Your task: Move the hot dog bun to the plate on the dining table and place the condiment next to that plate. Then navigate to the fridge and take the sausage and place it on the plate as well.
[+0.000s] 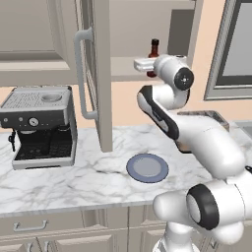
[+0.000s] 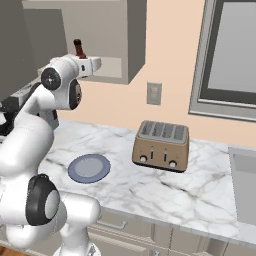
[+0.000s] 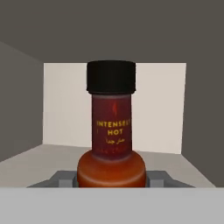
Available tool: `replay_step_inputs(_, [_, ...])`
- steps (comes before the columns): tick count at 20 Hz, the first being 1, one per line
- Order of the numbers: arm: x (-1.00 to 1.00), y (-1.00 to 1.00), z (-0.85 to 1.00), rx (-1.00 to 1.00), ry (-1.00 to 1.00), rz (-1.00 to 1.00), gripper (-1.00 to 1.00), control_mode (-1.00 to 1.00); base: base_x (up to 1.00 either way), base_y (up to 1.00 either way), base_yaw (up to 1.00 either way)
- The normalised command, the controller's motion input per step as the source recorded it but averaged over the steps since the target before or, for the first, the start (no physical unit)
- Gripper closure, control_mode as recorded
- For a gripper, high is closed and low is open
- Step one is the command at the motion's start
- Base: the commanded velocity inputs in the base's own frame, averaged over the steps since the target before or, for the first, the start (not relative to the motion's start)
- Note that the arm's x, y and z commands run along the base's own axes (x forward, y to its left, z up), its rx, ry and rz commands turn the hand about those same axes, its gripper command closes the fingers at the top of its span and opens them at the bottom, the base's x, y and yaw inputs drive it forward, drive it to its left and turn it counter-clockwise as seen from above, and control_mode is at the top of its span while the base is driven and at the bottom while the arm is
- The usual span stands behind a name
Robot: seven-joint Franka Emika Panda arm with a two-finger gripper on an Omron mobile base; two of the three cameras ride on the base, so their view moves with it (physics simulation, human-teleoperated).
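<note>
while my hand [image 3: 112, 181] seems clenched on the condiment [image 3: 111, 127] in the cabinet [image 1: 123, 29], i next shift it to the right.

Sauce bottle [image 3: 111, 131] base cut off by the lower edge in the hand view; in the right base view its lower body [image 1: 154, 51] is hidden behind the hand [image 1: 147, 66]. Toaster [image 1: 206, 120] partly concealed by the arm in the left base view only; hand's grip indiscernible
</note>
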Motion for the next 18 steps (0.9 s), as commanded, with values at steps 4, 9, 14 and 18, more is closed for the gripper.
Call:
replay_step_inputs(4, [-1.00,0.00,0.38,0.06,0.10,-0.10,1.00,-1.00,0.00,0.00,0.00])
replay_step_inputs(9, [-0.99,0.00,0.38,0.07,0.13,-0.07,1.00,-1.00,0.00,0.00,0.00])
replay_step_inputs(14, [-1.00,0.00,0.35,0.05,0.10,-0.04,1.00,-1.00,0.00,0.00,0.00])
replay_step_inputs(18, [-1.00,-0.11,0.28,0.07,0.02,0.00,1.00,-1.00,0.00,0.00,0.00])
